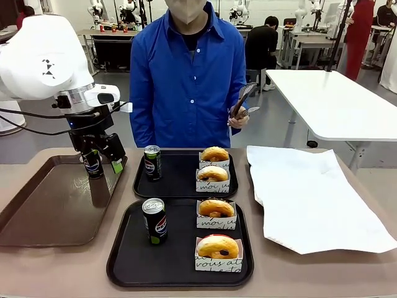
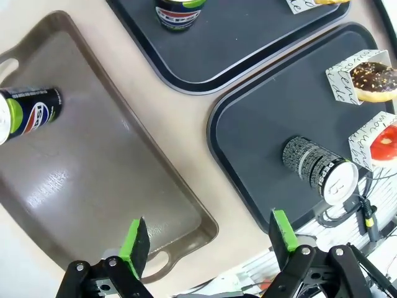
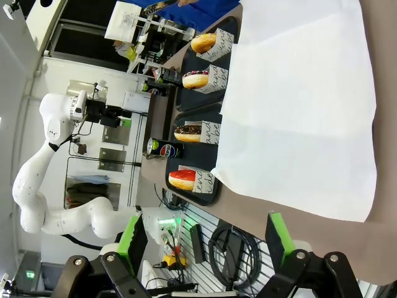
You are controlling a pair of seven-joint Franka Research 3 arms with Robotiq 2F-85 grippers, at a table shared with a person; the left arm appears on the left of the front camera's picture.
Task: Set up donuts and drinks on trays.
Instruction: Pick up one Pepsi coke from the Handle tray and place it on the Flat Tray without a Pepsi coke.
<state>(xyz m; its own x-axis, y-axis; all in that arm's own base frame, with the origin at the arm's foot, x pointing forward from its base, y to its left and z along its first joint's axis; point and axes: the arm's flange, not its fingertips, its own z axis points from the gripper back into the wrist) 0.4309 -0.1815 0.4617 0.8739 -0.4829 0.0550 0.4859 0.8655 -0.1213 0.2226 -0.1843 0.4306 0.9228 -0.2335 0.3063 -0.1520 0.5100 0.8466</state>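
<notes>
Black left claw [image 1: 105, 164] spread, hides part of can [image 1: 93, 164]; right claw [image 3: 205, 245] spread, empty

Three Pepsi cans [image 1: 154, 220], four sleeved donuts [image 1: 217, 246], two black trays [image 1: 124, 261], one brown tray [image 1: 37, 217].

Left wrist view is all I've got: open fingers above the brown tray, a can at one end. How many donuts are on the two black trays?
Observer: Four donuts, two on the near black tray and two on the far black tray, each in a paper sleeve.
Operator: What is the person doing?
Observer: The person's hand holds tongs up at chest height, behind the far black tray.
Operator: And the right gripper?
Observer: The right gripper is open and empty, near the table edge beside a white paper sheet.
</notes>
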